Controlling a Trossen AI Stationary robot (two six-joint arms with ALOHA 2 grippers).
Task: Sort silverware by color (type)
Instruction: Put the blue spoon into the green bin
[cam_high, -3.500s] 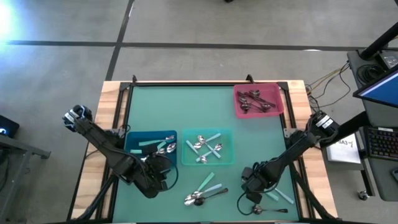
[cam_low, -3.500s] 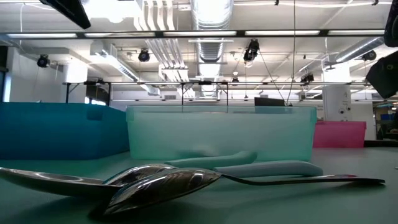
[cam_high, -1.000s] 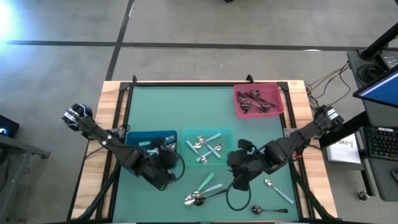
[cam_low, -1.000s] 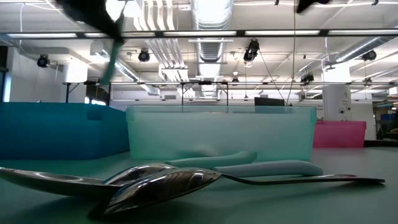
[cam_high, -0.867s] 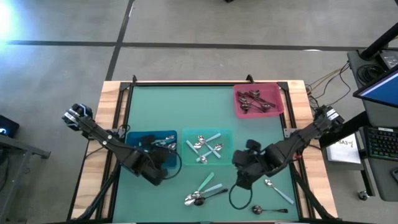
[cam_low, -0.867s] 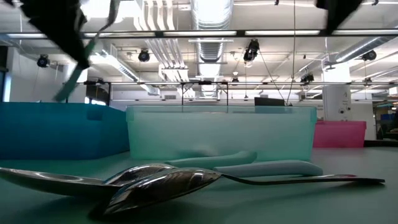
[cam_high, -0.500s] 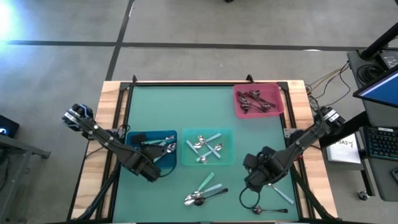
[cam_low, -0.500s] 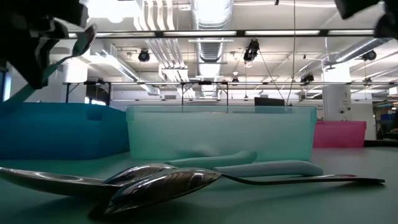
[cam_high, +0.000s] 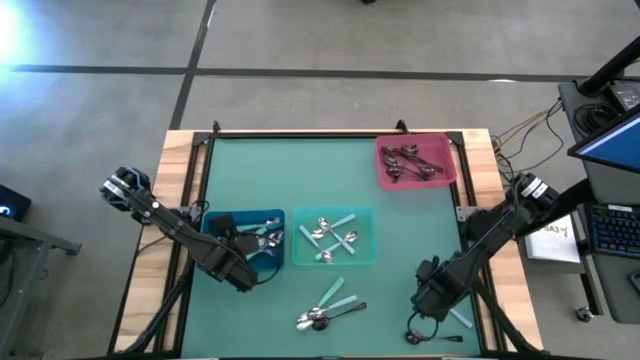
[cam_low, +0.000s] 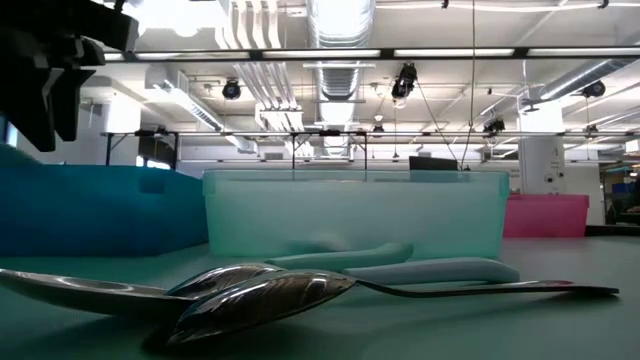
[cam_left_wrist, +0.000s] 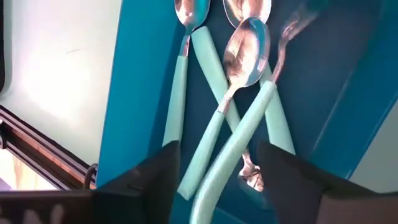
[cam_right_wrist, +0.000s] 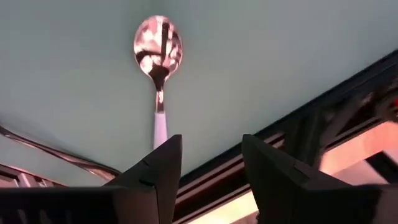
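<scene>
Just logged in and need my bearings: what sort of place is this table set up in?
Probably a big lab or workshop hall. The low view shows exposed ceiling ducts and strip lights; from above, a bare concrete floor and a desk with a keyboard.

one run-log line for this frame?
left gripper: open over blue bin, teal-handled spoon dropping | right gripper: open above teal-handled table spoon
</scene>
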